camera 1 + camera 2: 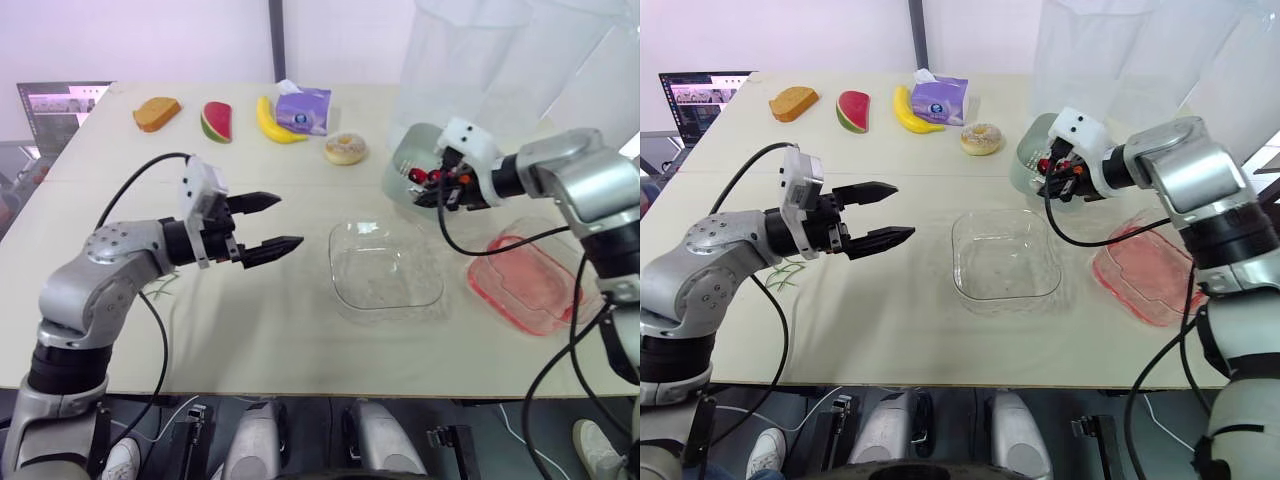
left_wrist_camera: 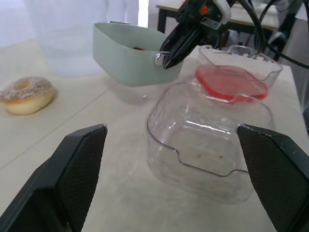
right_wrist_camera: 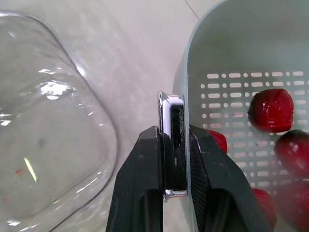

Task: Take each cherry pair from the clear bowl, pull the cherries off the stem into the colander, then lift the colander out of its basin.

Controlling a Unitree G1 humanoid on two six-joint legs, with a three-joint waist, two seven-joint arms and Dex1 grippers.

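The right gripper [image 3: 173, 140] is clamped on the near wall of the colander [image 2: 128, 60], 1 finger inside and 1 outside. The basin [image 1: 525, 285] lies below and nearer me than that gripper, apart from the colander, so the lift looks largely made. I cannot tell whether the colander touches the counter [image 1: 250, 330].

To do it well, I judge: keep the pinch firm, since the load hangs from 1 wall, hold the rim level so nothing rolls out, and move slowly.

The left gripper [image 1: 290, 220] is spread wide and holds nothing. The bowl [image 1: 385, 268] sits just ahead of its fingertips and looks empty.

Count: 1 colander, 1 bowl, 1 basin, and at least 5 cherries [image 3: 270, 109] in the colander.
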